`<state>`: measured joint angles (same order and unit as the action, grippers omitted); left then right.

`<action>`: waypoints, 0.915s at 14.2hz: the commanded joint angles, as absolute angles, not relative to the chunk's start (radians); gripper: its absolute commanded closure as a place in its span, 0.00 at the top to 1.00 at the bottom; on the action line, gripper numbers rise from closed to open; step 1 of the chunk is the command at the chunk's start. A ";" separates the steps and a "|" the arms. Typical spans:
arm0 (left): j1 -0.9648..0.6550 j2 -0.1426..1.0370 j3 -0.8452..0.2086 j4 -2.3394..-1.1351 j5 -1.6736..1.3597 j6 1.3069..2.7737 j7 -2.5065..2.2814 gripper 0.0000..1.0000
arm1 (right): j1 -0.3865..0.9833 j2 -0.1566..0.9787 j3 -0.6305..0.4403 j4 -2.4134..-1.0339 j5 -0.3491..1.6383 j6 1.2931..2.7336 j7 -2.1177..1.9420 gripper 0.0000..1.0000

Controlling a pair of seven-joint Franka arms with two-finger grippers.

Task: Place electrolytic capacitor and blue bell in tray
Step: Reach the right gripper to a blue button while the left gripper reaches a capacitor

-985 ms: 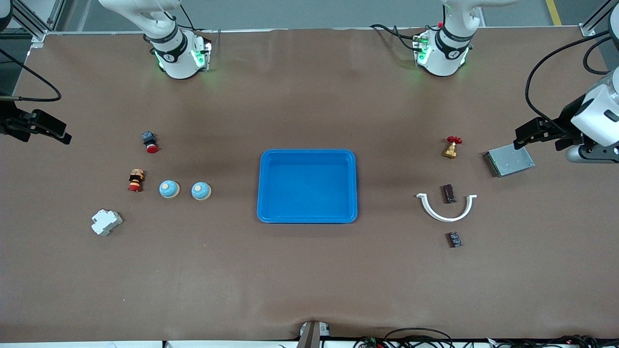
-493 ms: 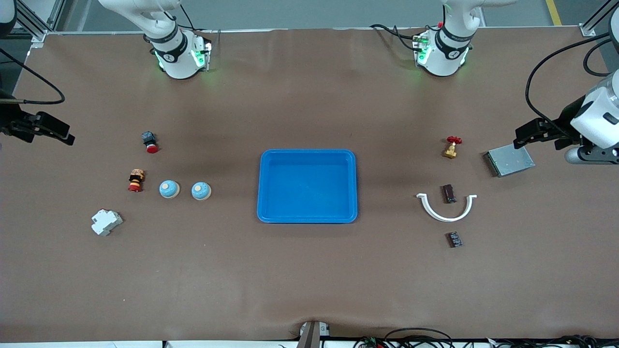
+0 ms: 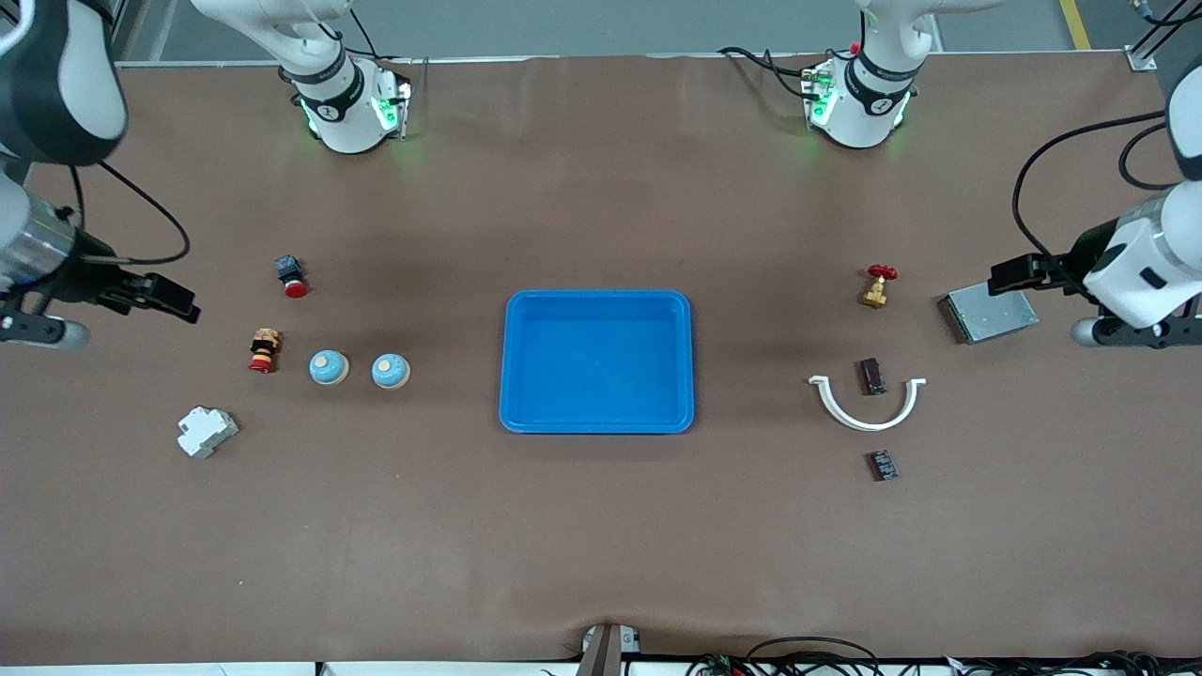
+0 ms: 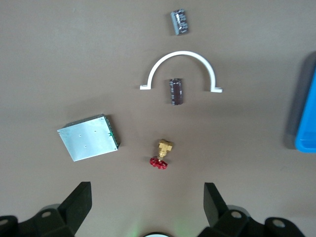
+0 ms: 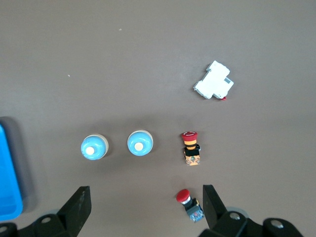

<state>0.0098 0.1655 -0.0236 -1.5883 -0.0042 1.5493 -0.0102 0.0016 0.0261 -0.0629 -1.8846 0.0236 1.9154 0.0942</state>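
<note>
The bright-blue tray (image 3: 597, 361) lies empty at the table's middle; its edge shows in both wrist views (image 4: 307, 113) (image 5: 7, 173). Two blue bells (image 3: 329, 367) (image 3: 390, 371) sit side by side toward the right arm's end (image 5: 140, 143) (image 5: 94, 147). Two dark electrolytic capacitors lie toward the left arm's end: one (image 3: 873, 376) (image 4: 176, 91) inside a white arc clamp, one (image 3: 882, 465) (image 4: 179, 22) nearer the front camera. My left gripper (image 3: 1009, 275) (image 4: 147, 202) is open and empty over the table by a grey metal box. My right gripper (image 3: 174, 299) (image 5: 145, 205) is open and empty over the table beside a red push button.
A white arc clamp (image 3: 864, 424), a brass valve with a red handle (image 3: 877, 286) and a grey metal box (image 3: 986, 314) lie at the left arm's end. A red push button (image 3: 291, 274), a red-and-yellow stop button (image 3: 264, 350) and a white breaker (image 3: 207, 432) lie at the right arm's end.
My right gripper has swung in from the table's end toward the red push button. My left gripper has shifted a little toward the grey box. Both stay open; no object moved.
</note>
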 commanded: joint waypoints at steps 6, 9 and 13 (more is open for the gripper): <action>0.012 0.346 -0.023 -1.508 -0.005 1.684 -0.026 1.00 | 0.052 0.089 -0.064 -2.123 0.029 2.241 0.207 1.00; 0.012 0.406 -0.023 -1.506 -0.012 1.781 -0.056 1.00 | 0.087 0.175 -0.064 -2.126 0.029 2.322 0.276 1.00; -0.008 0.506 -0.026 -1.503 -0.002 1.871 -0.181 1.00 | 0.087 0.271 -0.064 -2.163 0.029 2.500 0.278 1.00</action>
<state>0.0047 0.4553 -0.0252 -1.5370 -0.0045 1.8463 -0.1353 0.0814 0.2384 -0.0592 -2.1388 0.0241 2.4185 0.2637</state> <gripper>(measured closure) 0.000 0.000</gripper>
